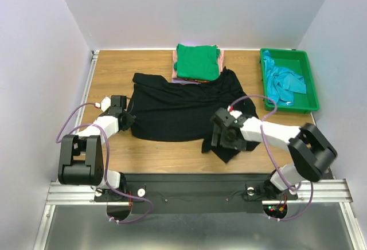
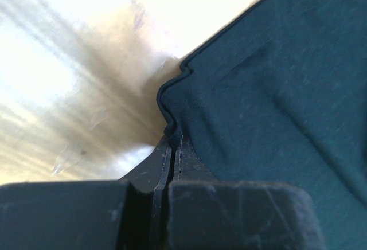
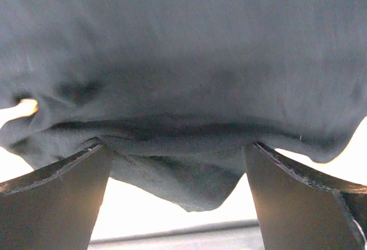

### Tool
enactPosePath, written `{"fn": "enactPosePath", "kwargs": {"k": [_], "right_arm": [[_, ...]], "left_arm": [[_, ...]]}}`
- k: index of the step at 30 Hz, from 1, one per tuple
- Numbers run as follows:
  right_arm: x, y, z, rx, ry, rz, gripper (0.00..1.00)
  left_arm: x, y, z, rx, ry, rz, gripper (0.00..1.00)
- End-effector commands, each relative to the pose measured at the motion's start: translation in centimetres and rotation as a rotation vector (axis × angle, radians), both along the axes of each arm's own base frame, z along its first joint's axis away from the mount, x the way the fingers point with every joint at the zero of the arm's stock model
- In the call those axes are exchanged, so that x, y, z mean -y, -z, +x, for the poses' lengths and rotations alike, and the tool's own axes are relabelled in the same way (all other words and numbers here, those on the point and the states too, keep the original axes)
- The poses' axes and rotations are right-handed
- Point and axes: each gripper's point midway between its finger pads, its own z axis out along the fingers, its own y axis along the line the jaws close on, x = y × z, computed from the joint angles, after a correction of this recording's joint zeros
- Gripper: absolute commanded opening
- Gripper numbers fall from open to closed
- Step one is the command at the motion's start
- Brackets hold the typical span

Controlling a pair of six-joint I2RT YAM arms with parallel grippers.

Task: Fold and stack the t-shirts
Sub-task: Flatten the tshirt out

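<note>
From above, the black shirt [image 1: 183, 109] lies spread on the counter [image 1: 114, 72]. A folded green shirt [image 1: 196, 61] sits behind it, and a teal shirt [image 1: 285, 84] lies in the tray [image 1: 304, 63].

Left wrist: the left fingers [image 2: 160, 172] are pressed together, pinching the black shirt's folded edge.

Right wrist: the right fingers [image 3: 57, 198] stand spread wide, with bunched black cloth sagging between them.

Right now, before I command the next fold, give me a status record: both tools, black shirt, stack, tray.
left tool: shut on left edge of black t-shirt
right tool: open, near-right shirt corner bunched between its fingers
black t-shirt: spread mid-table, rumpled, not yet folded
stack: green t-shirt on top, at far edge
green tray: far right, holds teal t-shirt
</note>
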Motion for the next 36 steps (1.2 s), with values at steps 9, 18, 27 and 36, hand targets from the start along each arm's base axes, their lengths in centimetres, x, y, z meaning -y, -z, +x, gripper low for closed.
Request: {"fn": "enactPosePath", "kwargs": {"k": [9, 18, 27, 36], "right_arm": [[-1.0, -0.9, 5.1, 0.106, -0.146, 0.015, 1.00], [-3.5, -3.8, -0.1, 0.117, -0.209, 0.077, 0.97], [-1.8, -2.6, -3.7, 0.059, -0.154, -0.066, 0.96], [-0.9, 1.1, -5.3, -0.011, -0.128, -0.087, 0.88]], "left_arm": [[-0.1, -3.0, 4.5, 0.117, -0.013, -0.027, 0.00], [0.4, -3.1, 4.4, 0.131, 0.005, -0.045, 0.00], [0.3, -3.0, 4.3, 0.127, 0.006, -0.038, 0.00], [0.4, -2.7, 4.0, 0.120, 0.014, -0.046, 0.00]]}}
